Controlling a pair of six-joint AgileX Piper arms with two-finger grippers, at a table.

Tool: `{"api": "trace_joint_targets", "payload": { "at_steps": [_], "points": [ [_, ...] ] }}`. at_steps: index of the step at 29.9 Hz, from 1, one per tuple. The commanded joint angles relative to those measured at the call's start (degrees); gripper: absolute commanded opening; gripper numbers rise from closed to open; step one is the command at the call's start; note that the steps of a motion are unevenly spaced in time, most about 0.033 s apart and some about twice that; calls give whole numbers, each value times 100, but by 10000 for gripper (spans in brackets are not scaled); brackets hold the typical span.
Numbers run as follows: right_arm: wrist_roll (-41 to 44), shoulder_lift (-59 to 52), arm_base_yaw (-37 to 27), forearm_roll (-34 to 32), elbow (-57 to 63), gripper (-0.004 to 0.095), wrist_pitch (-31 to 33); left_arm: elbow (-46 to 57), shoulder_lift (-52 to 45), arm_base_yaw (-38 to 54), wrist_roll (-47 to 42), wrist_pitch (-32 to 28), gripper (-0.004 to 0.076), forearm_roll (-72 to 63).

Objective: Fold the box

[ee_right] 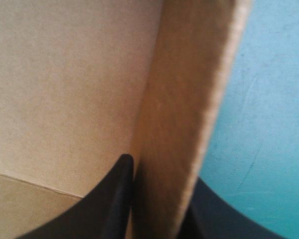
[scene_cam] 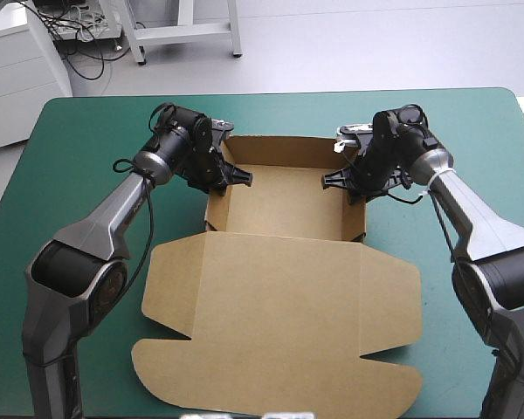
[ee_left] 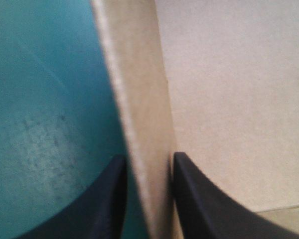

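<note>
Tools (ee_left: 148, 158) (ee_right: 162, 169) apparently astride box (scene_cam: 284, 209) on teal-green cover (scene_cam: 87, 131)

the box (scene_cam: 284, 209) fills the table's middle; its far and side walls stand raised, so the tray is open only from above and across the flat lid (scene_cam: 279, 323); the left gripper's opening fingers straddle the left wall (ee_left: 139, 99), the right gripper's the right wall (ee_right: 184, 99), crowding both far corners; bare teal-green cover (scene_cam: 79, 157) lies free outside each arm and along the far edge

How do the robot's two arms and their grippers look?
The left arm and right arm have silver-grey shells with black joints. Thin black cables trail from the wrists. The left gripper and right gripper have broad black fin-shaped fingers.
</note>
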Motion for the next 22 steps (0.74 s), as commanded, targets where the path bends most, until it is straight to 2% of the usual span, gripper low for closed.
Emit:
{"api": "trace_joint_targets", "payload": {
  "at_steps": [1, 3, 5, 8, 15, 22],
  "points": [
    [68, -314, -16, -54, -182, 490, -2, -180, -325, -5, 29, 295, 448, 48],
    [110, -314, -16, -54, -182, 615, -28, -180, -325, -5, 29, 295, 504, 48],
    [257, -314, -20, -54, -182, 719, -56, -180, -325, -5, 29, 295, 512, 48],
    [381, -314, -42, -67, -182, 794, -92, -180, -325, 5, 29, 295, 512, 60],
    [598, -362, -158, -19, -193, 800, -55, -325, -336, 71, 136, 295, 512, 100],
    [783, -577, -158, -57, -506, 796, -4, -1360, -449, 232, 148, 299, 512, 48]
  ]
}}
